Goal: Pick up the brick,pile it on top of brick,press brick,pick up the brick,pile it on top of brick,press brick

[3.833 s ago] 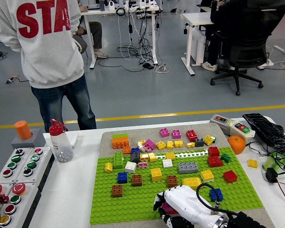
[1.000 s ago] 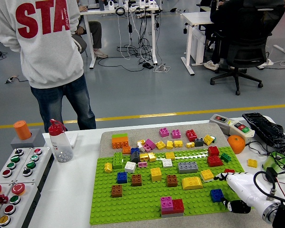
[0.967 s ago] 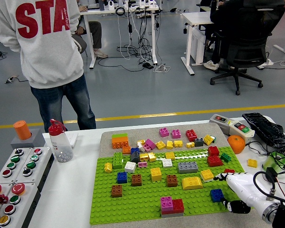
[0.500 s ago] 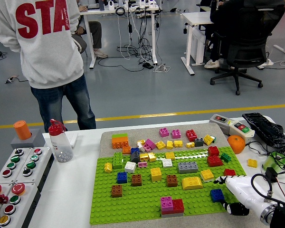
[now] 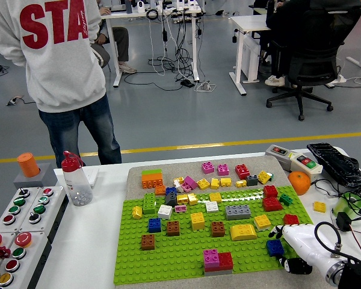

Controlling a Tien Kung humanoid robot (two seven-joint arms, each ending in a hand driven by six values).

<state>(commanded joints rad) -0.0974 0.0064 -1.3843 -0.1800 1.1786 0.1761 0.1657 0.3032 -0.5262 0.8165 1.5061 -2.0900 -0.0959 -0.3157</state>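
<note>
At the lower right of the frame, the right hand (image 5: 290, 247) lies low over the green baseplate (image 5: 180, 256), white fingers (image 5: 280, 230) stretched toward a blue brick (image 5: 274, 247) that sits just beside them; whether they touch it I cannot tell, and nothing is visibly gripped. One hand only shows. Near the bottom centre a magenta brick (image 5: 211, 257) stands on the left part of a red brick (image 5: 225, 260), itself on a grey one, on the plate's front rows. Two brown bricks sit in the middle, one (image 5: 173, 228) left of the other (image 5: 218, 229), with a third brown brick (image 5: 148, 242) lower left. Between the two stands one yellow brick (image 5: 198, 221), and a larger yellow piece (image 5: 243, 232) lies right of them. One grey brick (image 5: 237, 212) sits above that. At the left, off the plate, stands one clear bottle (image 5: 77, 179) with a red cap. One orange ball (image 5: 299, 182) rests at the right. One person in a grey sweatshirt (image 5: 54, 48) stands at the upper left, back turned.
</note>
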